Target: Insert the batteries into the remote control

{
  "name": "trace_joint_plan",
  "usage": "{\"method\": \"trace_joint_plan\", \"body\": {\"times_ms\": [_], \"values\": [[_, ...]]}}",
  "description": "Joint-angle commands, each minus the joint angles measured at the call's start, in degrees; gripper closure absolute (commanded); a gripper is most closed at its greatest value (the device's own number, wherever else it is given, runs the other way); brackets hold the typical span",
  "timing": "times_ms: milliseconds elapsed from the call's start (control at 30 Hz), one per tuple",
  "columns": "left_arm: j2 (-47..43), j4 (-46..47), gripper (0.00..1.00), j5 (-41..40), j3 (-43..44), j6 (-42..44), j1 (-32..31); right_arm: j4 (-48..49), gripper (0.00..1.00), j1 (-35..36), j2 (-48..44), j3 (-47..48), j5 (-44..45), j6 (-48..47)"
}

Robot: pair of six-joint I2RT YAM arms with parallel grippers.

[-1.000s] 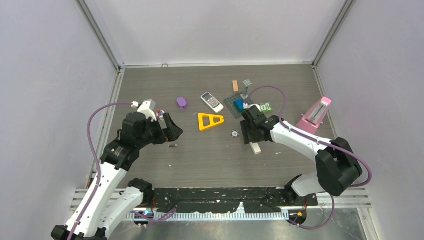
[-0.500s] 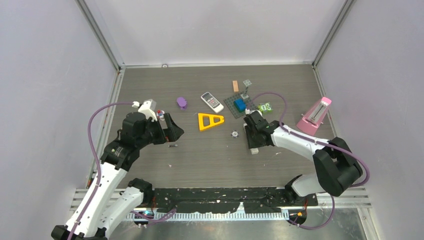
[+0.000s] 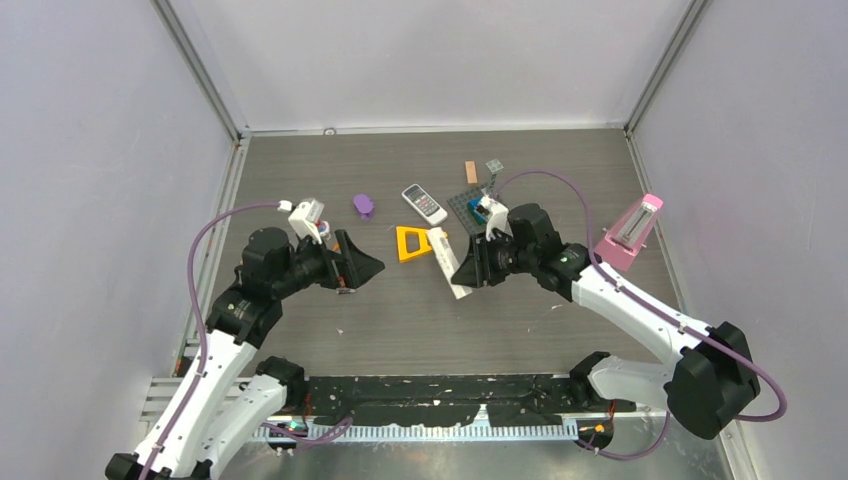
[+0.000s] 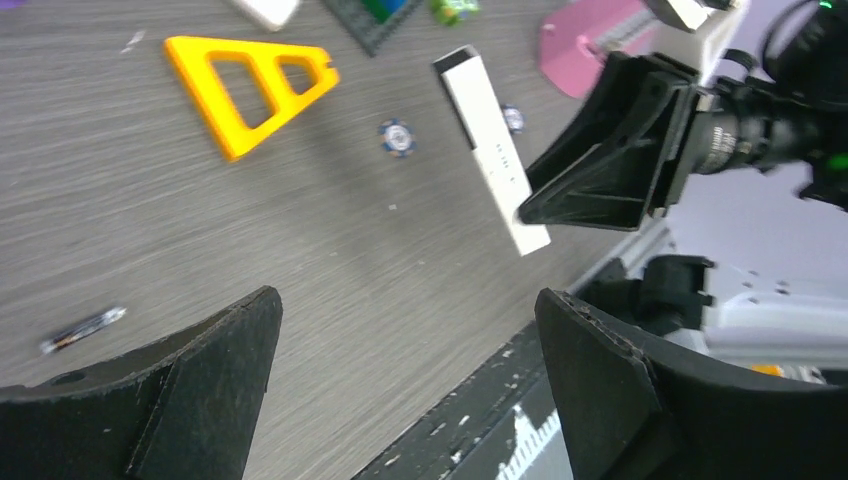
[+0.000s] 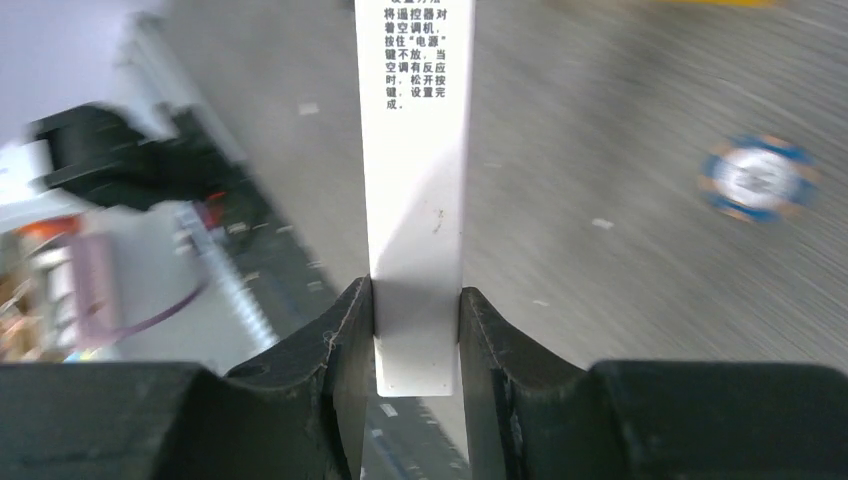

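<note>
My right gripper is shut on one end of the long white remote control and holds it tilted above the table's middle. In the right wrist view the remote sits between the pads, its printed text facing the camera, and the gripper is clamped on it. My left gripper is open and empty, and faces the remote from the left. One slim dark battery lies on the table by the left finger. The other batteries are out of view.
A yellow triangle, a purple piece, a small buttoned remote, a grey baseplate with a blue brick, an orange stick and a pink metronome lie further back. A blue-white chip lies under the held remote.
My right gripper has lifted the white remote off the table and carried it left toward the middle. My left gripper has swung right toward it.
</note>
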Motion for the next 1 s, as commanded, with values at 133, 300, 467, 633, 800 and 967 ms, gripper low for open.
{"method": "trace_joint_plan", "body": {"times_ms": [133, 300, 467, 633, 800, 967], "values": [[-1.7, 22.8, 0.0, 16.2, -3.7, -8.2, 0.2, 29.3, 0.95, 1.0, -1.5, -0.5, -30.4, 17.2], [-0.8, 31.5, 0.01, 19.0, -6.0, -13.9, 0.2, 41.3, 0.94, 2.7, -0.9, -0.9, -33.7, 24.7], [0.5, 42.5, 0.09, 23.5, -8.4, -19.5, 0.2, 30.3, 0.94, 5.5, -2.3, 3.7, -30.1, 16.6], [1.9, 43.3, 0.14, 27.0, -7.0, -16.7, 0.2, 9.8, 0.94, 12.4, -2.3, 11.7, -19.9, -3.5], [3.0, 30.3, 0.24, 35.1, -2.1, -2.9, 0.2, -1.8, 0.94, 15.0, -1.1, 17.3, -14.7, -14.0], [2.8, 27.1, 0.32, 44.8, 0.5, 1.7, 0.2, -8.6, 0.93, 15.2, -1.3, 20.6, -14.8, -19.4]]}}
